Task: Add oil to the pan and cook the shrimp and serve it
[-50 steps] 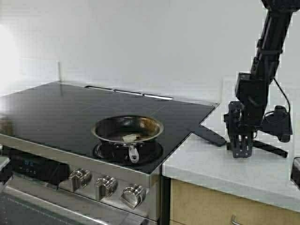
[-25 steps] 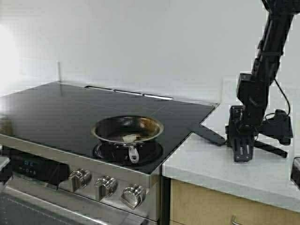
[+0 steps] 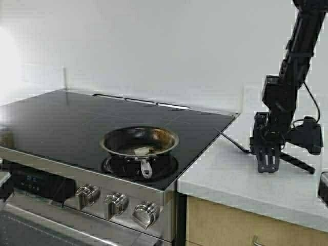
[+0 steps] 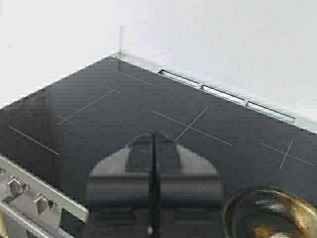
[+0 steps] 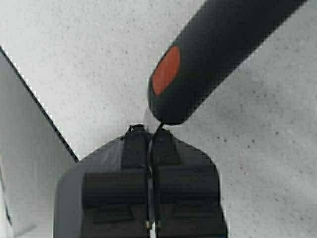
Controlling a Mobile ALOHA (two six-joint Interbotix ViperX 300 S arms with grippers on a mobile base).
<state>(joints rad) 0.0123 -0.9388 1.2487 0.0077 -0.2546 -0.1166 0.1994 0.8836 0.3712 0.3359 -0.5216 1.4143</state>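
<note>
The steel pan sits on the front burner of the black cooktop, handle toward me. The pale shrimp lies inside it near the front. My right gripper points down at the white counter right of the stove, shut on the thin metal neck of a black spatula. The right wrist view shows the gripper pinching the metal strip just below the spatula's black handle with its orange spot. My left gripper is shut and empty over the cooktop, left of the pan. The oil jug is out of view.
The white counter runs right from the stove edge, with a wooden cabinet below. Steel knobs line the stove front. A white wall stands behind. A dark object shows at the right edge.
My right gripper has shifted a little to the right. The spatula's flat blade, lying on the counter before, now shows edge-on as a thin line.
</note>
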